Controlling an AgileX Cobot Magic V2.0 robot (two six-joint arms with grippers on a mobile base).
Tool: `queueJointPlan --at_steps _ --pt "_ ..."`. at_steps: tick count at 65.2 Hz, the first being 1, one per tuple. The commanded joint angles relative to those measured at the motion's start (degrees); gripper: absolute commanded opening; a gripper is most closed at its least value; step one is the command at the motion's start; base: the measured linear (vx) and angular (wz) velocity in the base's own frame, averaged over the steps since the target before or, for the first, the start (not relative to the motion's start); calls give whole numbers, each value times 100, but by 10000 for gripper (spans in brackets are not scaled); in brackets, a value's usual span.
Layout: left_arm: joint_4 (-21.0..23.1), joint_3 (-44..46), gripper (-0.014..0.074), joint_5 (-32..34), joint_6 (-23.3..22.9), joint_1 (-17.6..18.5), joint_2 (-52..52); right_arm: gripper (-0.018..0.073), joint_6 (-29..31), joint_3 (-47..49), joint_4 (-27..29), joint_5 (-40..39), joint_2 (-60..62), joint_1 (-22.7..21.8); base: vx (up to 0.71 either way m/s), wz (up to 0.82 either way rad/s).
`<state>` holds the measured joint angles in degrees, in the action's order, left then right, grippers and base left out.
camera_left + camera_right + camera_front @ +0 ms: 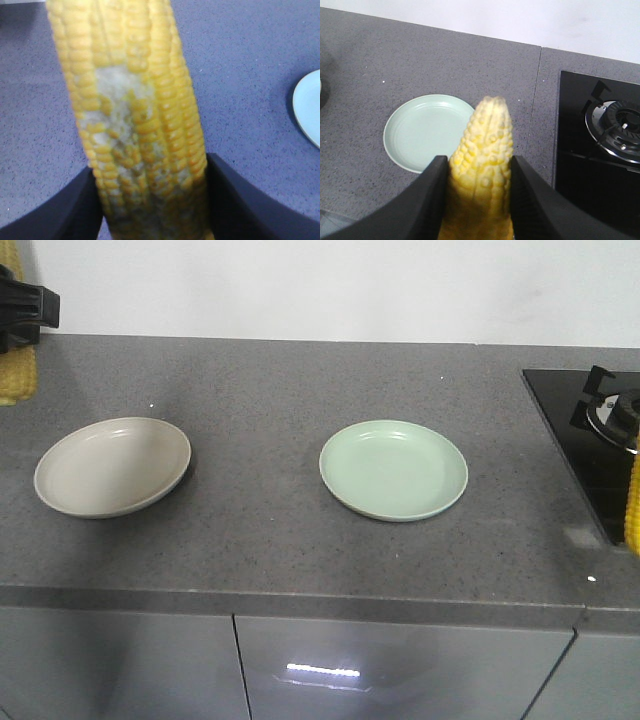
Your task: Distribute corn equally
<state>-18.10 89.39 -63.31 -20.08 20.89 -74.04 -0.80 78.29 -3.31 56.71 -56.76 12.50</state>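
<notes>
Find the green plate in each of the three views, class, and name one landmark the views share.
Front view: green plate sits right of centre on the counter, empty.
Left wrist view: only a pale plate edge shows at the right border; which plate it is cannot be told.
Right wrist view: left of centre, behind the corn.
Shared landmark: the grey speckled counter.

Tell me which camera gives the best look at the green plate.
The exterior front-facing view: the green plate shows whole, unobstructed and empty on the countertop. The right wrist view shows it partly hidden behind the corn in the right gripper. The left wrist view catches only a pale sliver that may be a plate rim.
</notes>
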Motion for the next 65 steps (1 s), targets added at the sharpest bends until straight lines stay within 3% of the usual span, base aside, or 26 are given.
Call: queueJointPlan --at_steps 1,65 --pt "-116 125 128 343 -47 -2 147 98 19 150 -64 -395 68 -30 13 -2" --pt "-116 125 128 343 -47 -2 147 98 19 150 -64 -395 68 -30 11 0"
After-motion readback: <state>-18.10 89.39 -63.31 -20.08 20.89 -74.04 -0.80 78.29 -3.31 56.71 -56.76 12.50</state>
